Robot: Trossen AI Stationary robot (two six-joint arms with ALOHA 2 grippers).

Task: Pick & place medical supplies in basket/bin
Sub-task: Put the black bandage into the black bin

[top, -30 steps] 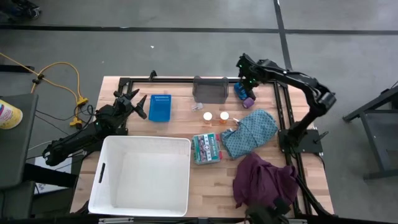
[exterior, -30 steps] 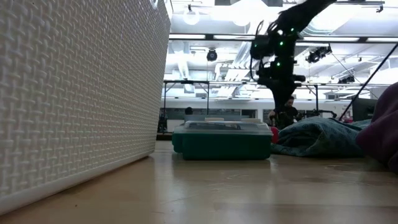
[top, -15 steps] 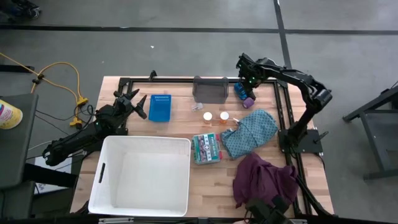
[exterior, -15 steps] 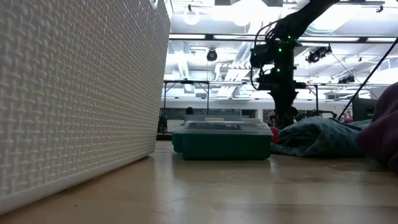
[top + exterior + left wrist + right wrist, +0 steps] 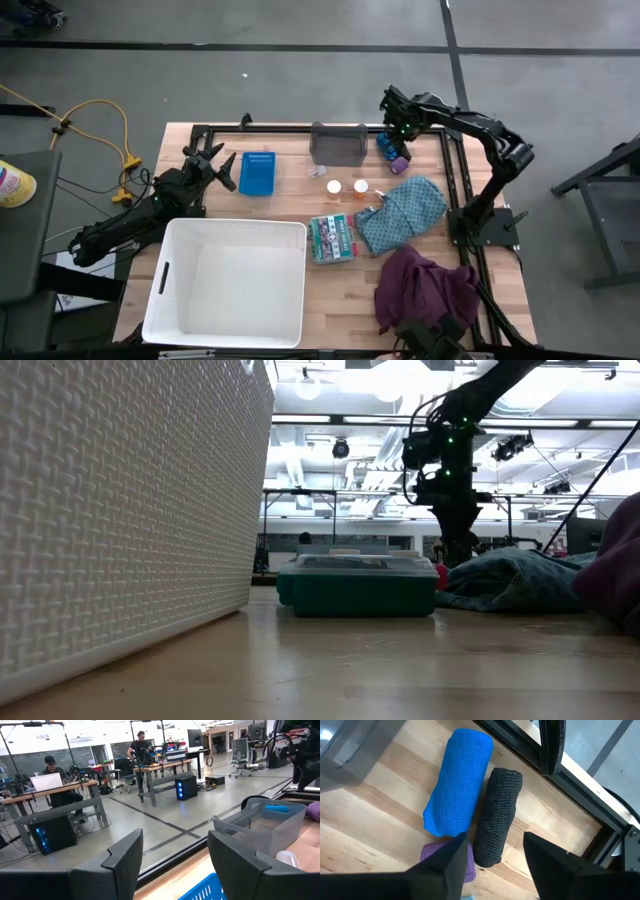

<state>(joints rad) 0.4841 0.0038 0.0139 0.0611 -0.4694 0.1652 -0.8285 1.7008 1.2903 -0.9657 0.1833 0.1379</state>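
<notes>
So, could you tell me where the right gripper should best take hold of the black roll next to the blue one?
Probably across its middle, from above. The black roll lies flat on the table, pressed along the blue roll, so one finger must wedge into that seam. The open right gripper hangs over its near end, by the purple roll.

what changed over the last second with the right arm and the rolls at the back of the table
The right gripper came down from above onto the rolls at the table's back right; its fingers now stand apart over the black roll, beside the blue roll and purple roll, holding nothing. The rolls have not moved. The left gripper stayed open by the blue box, and the white bin, bottles and cloths lie as before.
</notes>
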